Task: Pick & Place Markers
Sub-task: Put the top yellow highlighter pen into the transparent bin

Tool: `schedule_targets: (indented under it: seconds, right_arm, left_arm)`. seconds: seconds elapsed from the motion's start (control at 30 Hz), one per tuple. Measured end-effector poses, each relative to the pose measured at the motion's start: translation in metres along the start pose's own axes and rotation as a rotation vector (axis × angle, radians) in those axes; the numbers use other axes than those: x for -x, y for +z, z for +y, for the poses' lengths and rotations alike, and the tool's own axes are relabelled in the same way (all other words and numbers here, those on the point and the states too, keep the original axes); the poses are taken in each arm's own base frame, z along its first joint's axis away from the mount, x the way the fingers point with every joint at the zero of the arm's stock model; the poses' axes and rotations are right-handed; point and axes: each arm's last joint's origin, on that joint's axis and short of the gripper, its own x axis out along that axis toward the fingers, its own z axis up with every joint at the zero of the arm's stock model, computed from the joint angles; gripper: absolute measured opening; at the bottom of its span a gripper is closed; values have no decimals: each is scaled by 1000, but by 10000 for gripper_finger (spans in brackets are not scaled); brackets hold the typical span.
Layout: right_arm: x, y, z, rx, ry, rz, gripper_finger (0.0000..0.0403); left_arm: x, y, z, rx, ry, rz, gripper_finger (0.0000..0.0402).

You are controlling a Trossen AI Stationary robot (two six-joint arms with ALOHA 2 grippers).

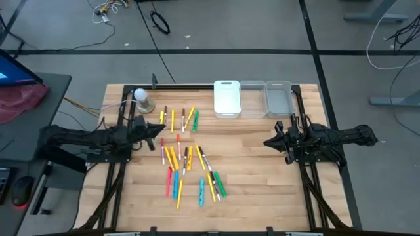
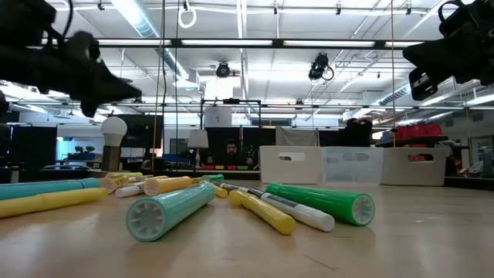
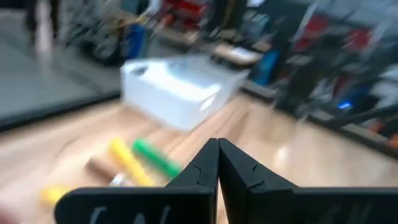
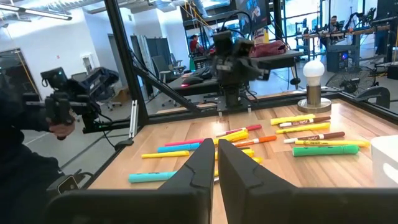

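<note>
The markers (image 1: 187, 160) lie scattered flat on the middle of the wooden table: yellow, orange, red, green and cyan pens, with a smaller group (image 1: 180, 119) toward the far edge. Up close in the low view, the markers (image 2: 255, 202) include a cyan, a green and a yellow one. My left gripper (image 1: 161, 131) hovers shut at the left side of the pile, above the table; the left wrist view shows my left gripper (image 3: 218, 162) shut, with markers (image 3: 143, 158) beyond it. My right gripper (image 1: 266, 142) waits shut, right of the pile, and my right gripper (image 4: 216, 162) faces the markers (image 4: 249, 140).
Along the far edge stand a white bin (image 1: 227, 98) and two clear bins (image 1: 252, 98) (image 1: 279, 98). A white bulb on a base (image 1: 141, 99) stands at the far left corner. Bare wood lies between the pile and the right arm.
</note>
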Motion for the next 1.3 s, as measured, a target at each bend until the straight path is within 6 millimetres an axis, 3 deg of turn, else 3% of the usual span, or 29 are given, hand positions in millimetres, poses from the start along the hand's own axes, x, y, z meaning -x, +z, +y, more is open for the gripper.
schedule_targets:
  seconds: [0.1,0.3,0.53,0.73,0.97,1.3]
  right_arm:
    - [0,0,0,0,0,0,27]
    - [0,0,0,0,0,0,27]
    - [0,0,0,0,0,0,27]
    - [0,0,0,0,0,0,27]
    - [0,0,0,0,0,0,27]
    - [0,0,0,0,0,0,27]
  left_arm:
    - [-6,-6,0,-13,105,113,12]
    - [-20,6,-9,-39,267,225,23]
    - [-31,21,-13,-15,479,371,120]
    - [-36,10,-1,141,648,482,192]
    - [-45,-11,10,232,783,536,193]
    - [-60,-27,4,299,765,535,188]
